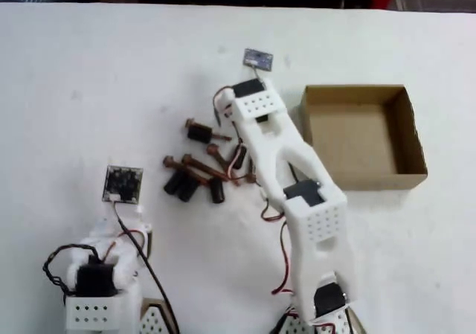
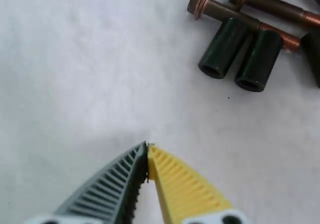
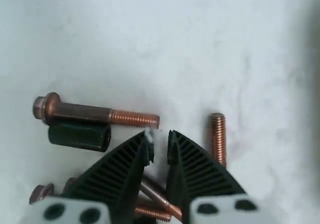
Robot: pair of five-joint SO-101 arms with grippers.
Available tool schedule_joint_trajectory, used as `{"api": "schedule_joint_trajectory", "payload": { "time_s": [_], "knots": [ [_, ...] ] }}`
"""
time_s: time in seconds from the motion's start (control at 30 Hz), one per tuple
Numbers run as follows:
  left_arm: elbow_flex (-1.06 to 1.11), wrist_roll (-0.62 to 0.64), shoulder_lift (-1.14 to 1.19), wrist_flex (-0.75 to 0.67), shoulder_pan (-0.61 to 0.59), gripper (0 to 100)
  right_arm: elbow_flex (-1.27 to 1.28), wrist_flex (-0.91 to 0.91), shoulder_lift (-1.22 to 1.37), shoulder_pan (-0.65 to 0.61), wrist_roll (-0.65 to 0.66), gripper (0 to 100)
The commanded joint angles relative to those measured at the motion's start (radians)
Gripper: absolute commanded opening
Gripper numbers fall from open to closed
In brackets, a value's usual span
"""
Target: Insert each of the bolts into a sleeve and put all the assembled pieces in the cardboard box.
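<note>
High view: bolts (image 1: 202,167) and sleeves (image 1: 182,185) lie loose on the table (image 1: 89,88), near the cardboard box (image 1: 349,137).
Left wrist view gives the left gripper (image 2: 148,151) pinched together, holding nothing; right wrist view gives the right gripper (image 3: 159,143) slightly parted (gripping nothing) just over the bolts.

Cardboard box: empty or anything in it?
Empty. The cardboard box shows a bare floor; bolts and sleeves lie outside it on the table.

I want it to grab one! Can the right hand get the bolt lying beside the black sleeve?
Probably yes. The right hand is slightly open right at the threaded end of that bolt, with nothing between them. The sleeve lies close alongside and might get nudged.
</note>
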Motion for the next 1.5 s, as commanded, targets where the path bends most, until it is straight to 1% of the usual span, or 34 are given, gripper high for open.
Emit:
{"api": "schedule_joint_trajectory", "payload": {
  "time_s": [0.0,0.1,0.2,0.3,0.37,0.47,0.67,0.73,0.93,1.17,1.47],
  "knots": [
    [-0.003,-0.008,-0.007,-0.011,0.001,2,-0.012,0.016,-0.099,0.041,0.002,2.9],
    [-0.003,-0.008,-0.007,-0.011,0.001,2,-0.012,0.068,-0.111,0.044,0.002,4.2],
    [-0.003,-0.008,-0.007,-0.011,0.001,2,-0.011,0.117,-0.102,0.018,-0.008,10.6],
    [-0.003,-0.008,-0.007,-0.011,0.001,2,0.031,0.117,-0.085,-0.013,-0.009,18.4],
    [-0.003,-0.008,-0.007,-0.011,0.001,2,0.049,0.116,-0.068,-0.038,-0.009,21.1],
    [-0.003,-0.008,-0.007,-0.011,0.001,2,0.046,0.111,-0.048,-0.050,-0.009,19.1],
    [-0.003,-0.008,-0.007,-0.011,0.001,2,0.044,0.059,-0.002,-0.048,-0.009,4.5],
    [-0.003,-0.008,-0.007,-0.011,0.001,2,0.044,0.053,0.008,-0.050,-0.009,1.3],
    [-0.003,-0.008,-0.007,-0.011,0.001,2,0.051,0.027,0.035,-0.048,-0.009,4.3],
    [-0.003,-0.008,-0.007,-0.011,0.001,2,0.044,0.025,0.110,-0.077,-0.009,4.3],
    [-0.003,-0.008,-0.007,-0.011,0.001,2,0.023,0.031,0.128,-0.087,-0.002,4.3]
  ]
}}
